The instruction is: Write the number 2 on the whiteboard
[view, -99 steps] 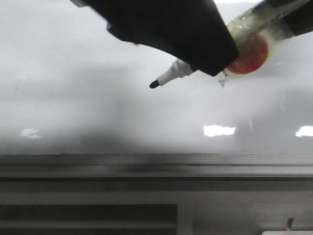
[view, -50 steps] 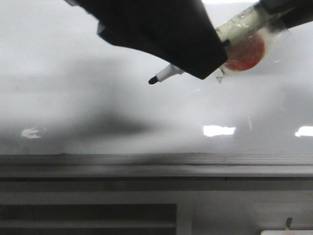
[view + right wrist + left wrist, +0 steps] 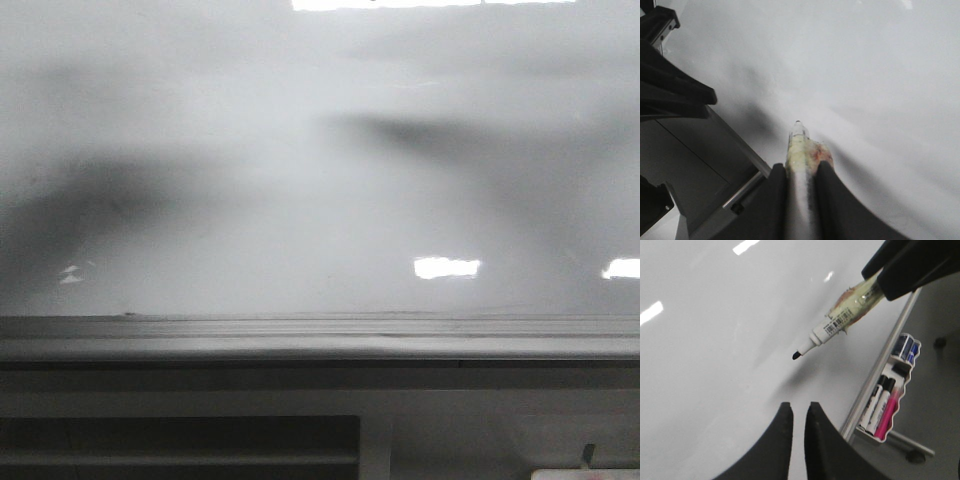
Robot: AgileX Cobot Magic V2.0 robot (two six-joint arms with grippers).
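So far no stroke of the 2 shows on the whiteboard [image 3: 300, 180]; I judge writing hasn't begun. My right gripper [image 3: 802, 172] is clamped on the marker [image 3: 840, 322], its tip near the board, seemingly just off it. My left gripper [image 3: 796, 412] hangs nearly closed, empty. Next: press the tip on.

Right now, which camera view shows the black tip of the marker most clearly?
The left wrist view: the marker shows side-on there, its black tip bare before the whiteboard. The right wrist view looks along the barrel, held in the right gripper, so the tip is foreshortened. The front view shows only the board, no marker.
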